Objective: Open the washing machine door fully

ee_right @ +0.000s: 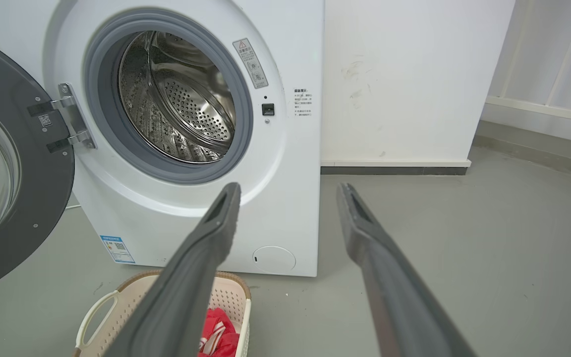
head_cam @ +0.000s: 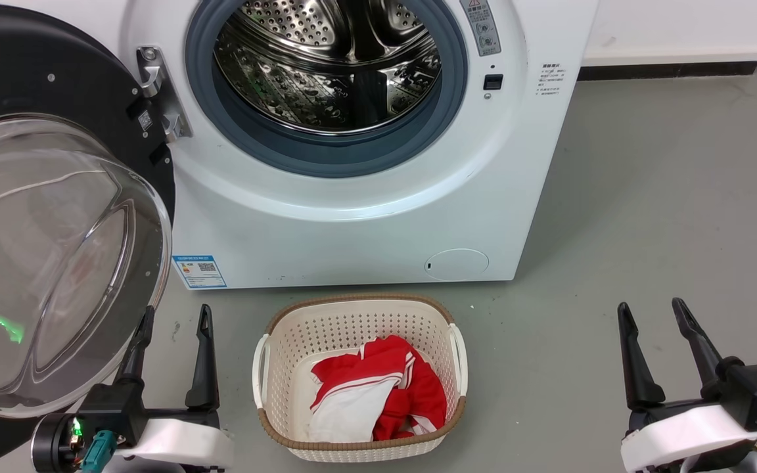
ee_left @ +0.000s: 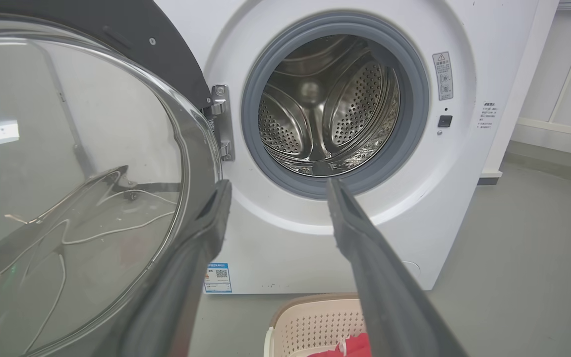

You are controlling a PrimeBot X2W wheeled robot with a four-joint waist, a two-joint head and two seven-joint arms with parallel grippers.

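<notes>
Head view: washing machine at 12 o'clock, steel drum exposed. The washing machine door is swung out on its hinge to 9 o'clock, with its inner face and glass bowl turned toward the camera. Judged wide open, but I cannot tell whether the hinge has reached its stop. Left gripper at 7 o'clock, jaws spread, gripping nothing. Its outer finger sits right at the door's lower rim; touching or just clear, cannot tell. Right gripper at 4 o'clock, jaws likewise spread and empty, well apart from door and machine. Risks as I read them: if the door needs a last push, a single finger on the slick, rounded glass bowl could skid off, so the black rim looks the safer place to push. Pushing beyond the stop would load the hinge. A door left short of its stop and unheld may drift back toward the opening. A sideways sweep of the left arm toward 5 o'clock would meet the laundry basket at 6 o'clock, near it, holding a red-and-white garment. The basket looks like light plastic and would likely slide or tip.
</notes>
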